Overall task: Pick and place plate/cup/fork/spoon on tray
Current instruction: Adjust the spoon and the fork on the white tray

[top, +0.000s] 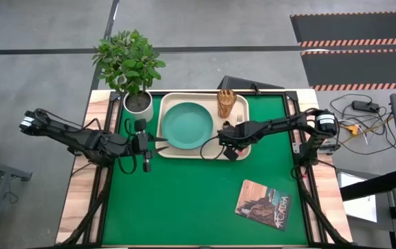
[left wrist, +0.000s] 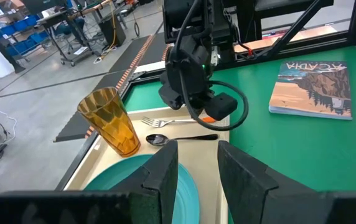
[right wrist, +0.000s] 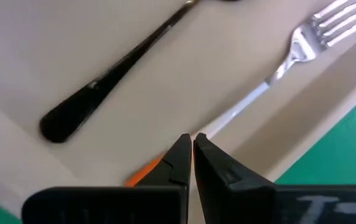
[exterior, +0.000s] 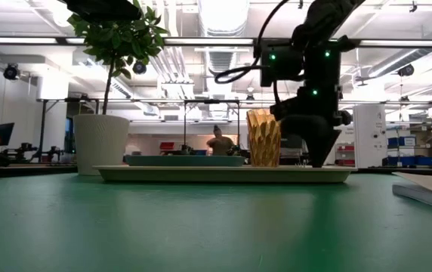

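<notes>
Green table (top: 198, 200): right gripper (right wrist: 192, 155) fingers nearly together, just over fork (right wrist: 277, 68) handle on tray (right wrist: 184, 81); spoon (right wrist: 103, 81) beside.

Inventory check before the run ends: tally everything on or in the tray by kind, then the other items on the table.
On the tray:
plate: 1
cup: 1
fork: 1
spoon: 1
Off the tray, on the table:
potted plant: 1
book: 1
Total: 6, plus the tray itself.
</notes>
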